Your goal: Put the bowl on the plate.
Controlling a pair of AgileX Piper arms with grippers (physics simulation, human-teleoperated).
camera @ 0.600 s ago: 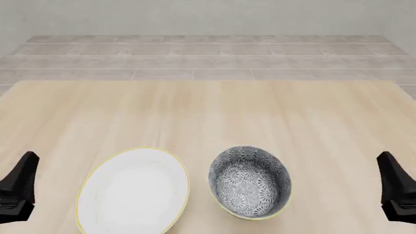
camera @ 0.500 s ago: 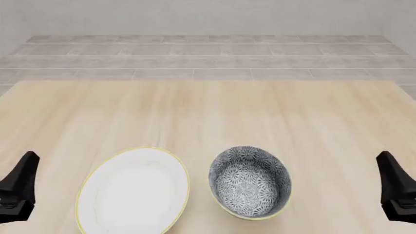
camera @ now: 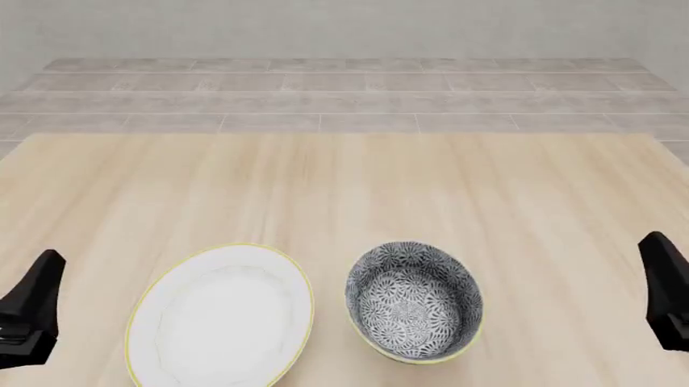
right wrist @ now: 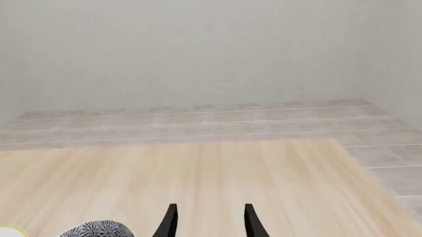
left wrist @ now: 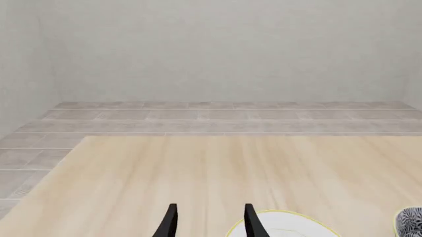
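The bowl (camera: 414,301), deep with a dark-grey-and-white floral pattern and a thin yellow rim, stands on the table near the front, right of centre. Just left of it, apart by a small gap, lies the flat white plate (camera: 221,316) with its yellow rim. My left gripper (camera: 31,310) is at the far left edge, well left of the plate. At the far right edge is my right gripper (camera: 667,298), well right of the bowl. Both wrist views show the fingers parted with nothing between them: left gripper (left wrist: 207,222), right gripper (right wrist: 207,222). Slivers of plate (left wrist: 283,224) and bowl (right wrist: 99,230) show there.
The light wooden table (camera: 344,193) stretches far ahead of the dishes. Beyond its far edge lies a grey tiled floor (camera: 344,89) and a plain wall.
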